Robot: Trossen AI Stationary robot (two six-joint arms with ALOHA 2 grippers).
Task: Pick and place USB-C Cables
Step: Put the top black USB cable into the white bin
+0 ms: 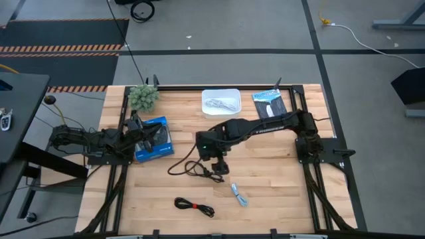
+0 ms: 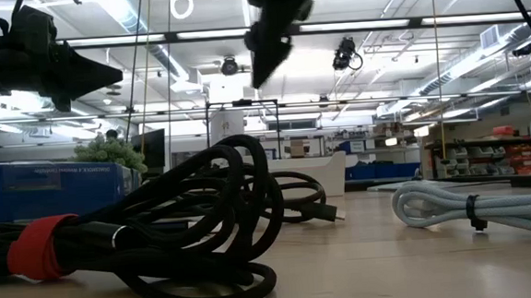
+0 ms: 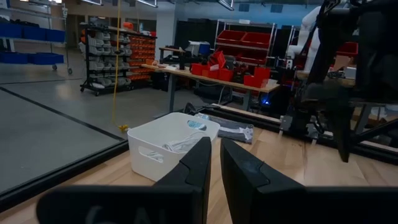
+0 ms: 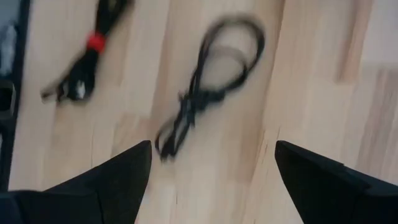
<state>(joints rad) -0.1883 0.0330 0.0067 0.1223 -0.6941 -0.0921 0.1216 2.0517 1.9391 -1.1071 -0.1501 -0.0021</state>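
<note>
The plain black cable [image 1: 194,167] lies coiled on the table's middle; my right gripper [image 1: 218,164] hovers open above it, the cable [image 4: 211,81] showing beyond the spread fingers [image 4: 112,180]. In the low view this gripper [image 2: 268,42] hangs well above the table. The black cable with the red tie [image 1: 194,206] lies near the table's near edge, the light blue cable [image 1: 239,194] to its right. The white cable [image 1: 219,103] lies inside the white bin [image 1: 206,96]. My left gripper [image 3: 214,165] waits shut at the table's left, over the blue box [image 1: 156,149].
A green plant [image 1: 143,97] stands at the far left corner, and a black packet [image 1: 269,104] lies right of the bin. The blue box lies on the left side. Bare wood lies between the cables and the right edge.
</note>
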